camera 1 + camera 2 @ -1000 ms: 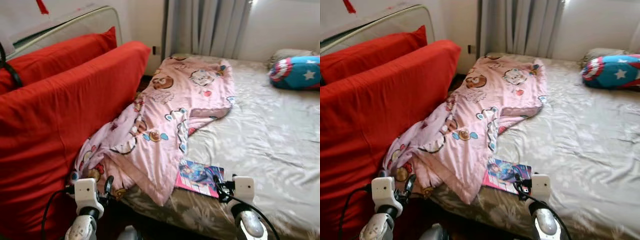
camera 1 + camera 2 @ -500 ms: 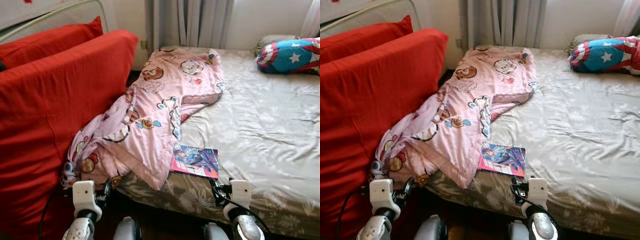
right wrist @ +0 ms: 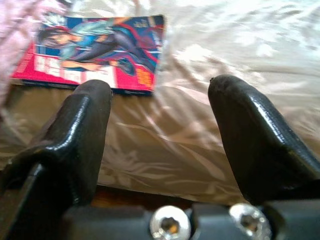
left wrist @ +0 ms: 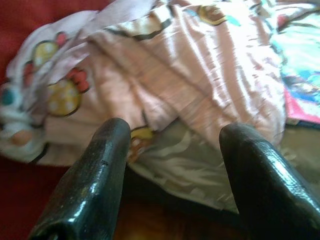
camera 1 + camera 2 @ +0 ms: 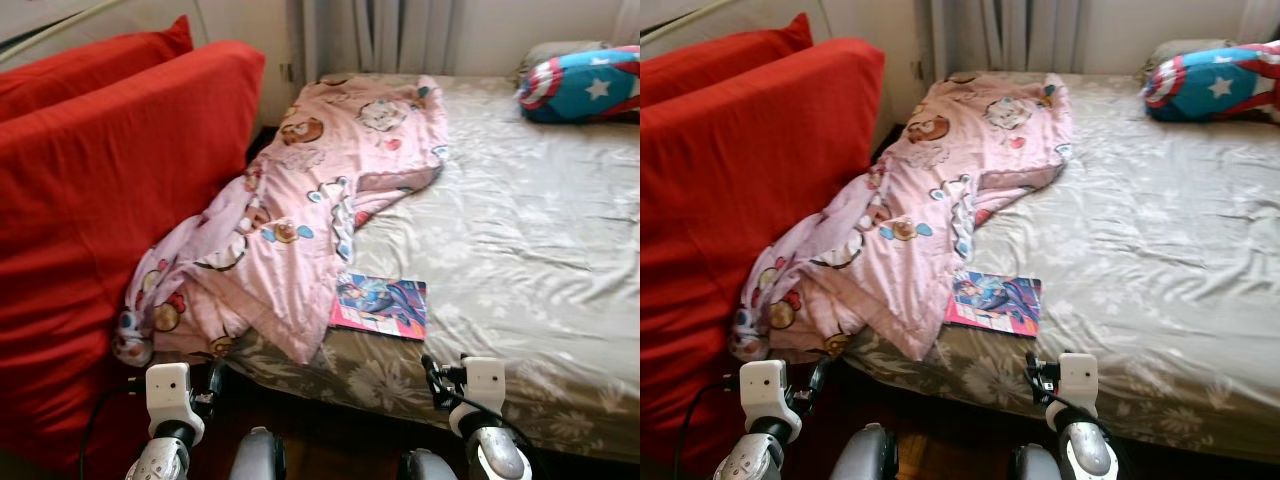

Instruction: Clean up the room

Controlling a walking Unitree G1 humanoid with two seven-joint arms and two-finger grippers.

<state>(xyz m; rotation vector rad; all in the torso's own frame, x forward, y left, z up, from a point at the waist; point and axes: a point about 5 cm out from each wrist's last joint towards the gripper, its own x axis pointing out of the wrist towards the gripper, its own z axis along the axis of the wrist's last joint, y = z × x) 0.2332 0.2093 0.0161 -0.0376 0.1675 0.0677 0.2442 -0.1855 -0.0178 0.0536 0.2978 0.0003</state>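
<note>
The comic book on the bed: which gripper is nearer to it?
Right. The right gripper is open, just below the comic book, off the bed edge. The left gripper is open, farther away, in front of the pink blanket.

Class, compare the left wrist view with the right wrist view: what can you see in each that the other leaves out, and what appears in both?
Left wrist view: the open left gripper faces the crumpled pink blanket, which hangs over the bed's edge beside the red cushion.

Right wrist view: the open right gripper looks onto a broad stretch of bare grey sheet, with the whole cover of the magazine readable.

Both: the magazine, the bedsheet with its pale flower pattern, a little pink blanket, and two black fingers held apart and holding nothing.
</note>
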